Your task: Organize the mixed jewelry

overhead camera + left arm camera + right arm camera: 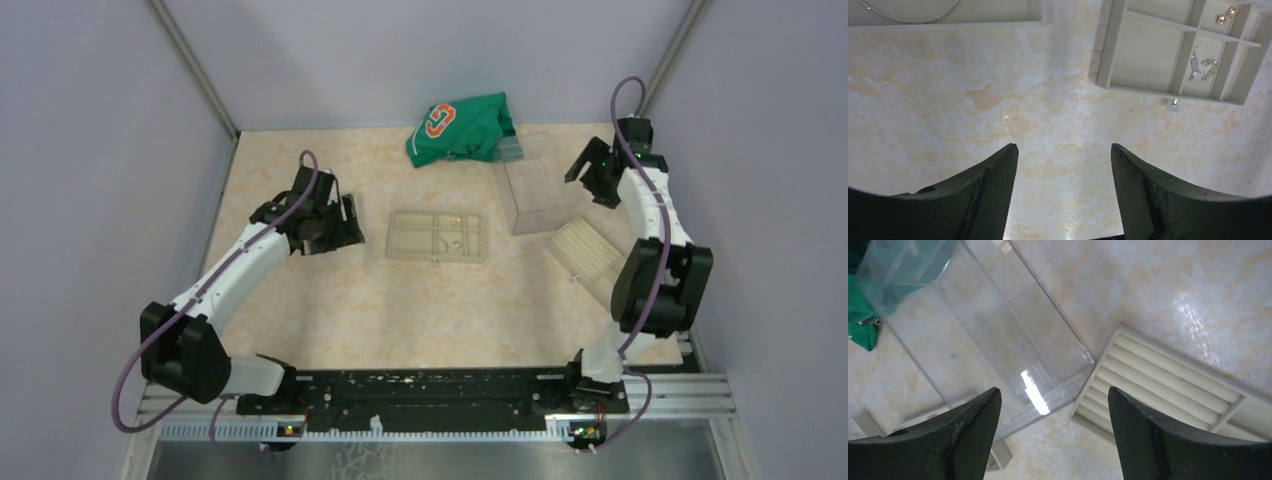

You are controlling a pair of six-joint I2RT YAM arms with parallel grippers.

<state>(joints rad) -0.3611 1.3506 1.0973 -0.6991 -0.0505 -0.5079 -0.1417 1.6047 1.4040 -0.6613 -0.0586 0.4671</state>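
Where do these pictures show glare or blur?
Right wrist view: a bright glare streak on the clear box and sheen on the table; left wrist view: the left tool is dark and soft-edged, the earrings fairly sharp; top external view: even light, no strong glare.

marble-look table (400,310) | tray (436,236) | earrings | clear box (540,195) | ridged insert (585,250) | green cloth (460,128)

Earrings (1193,65) in tray (1105,46) compartment; clear knob on outside of tray.
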